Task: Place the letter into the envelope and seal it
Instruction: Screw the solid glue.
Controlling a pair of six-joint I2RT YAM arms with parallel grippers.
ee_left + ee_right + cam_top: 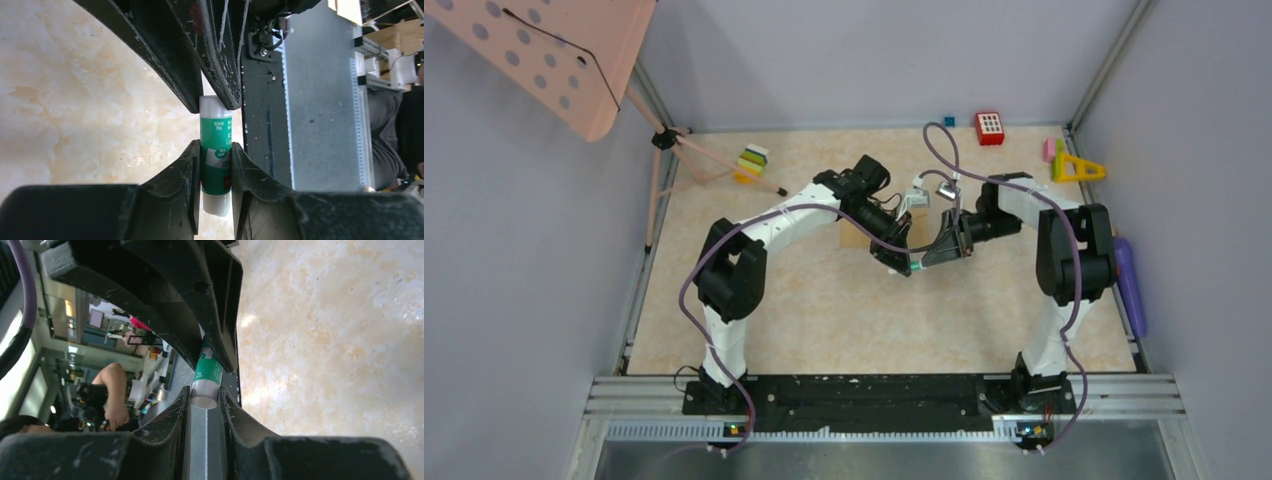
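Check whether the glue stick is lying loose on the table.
No, the left gripper is shut on the green glue stick, gripping both its sides.

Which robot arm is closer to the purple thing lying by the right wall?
Right. The right arm has its elbow just beside the purple object. The left arm stands far across the table. Both reach to the glue stick in the middle.

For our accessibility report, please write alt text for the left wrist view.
A green-and-white glue stick is clamped by the left hand from below and the right hand from above, over a marbled beige table.
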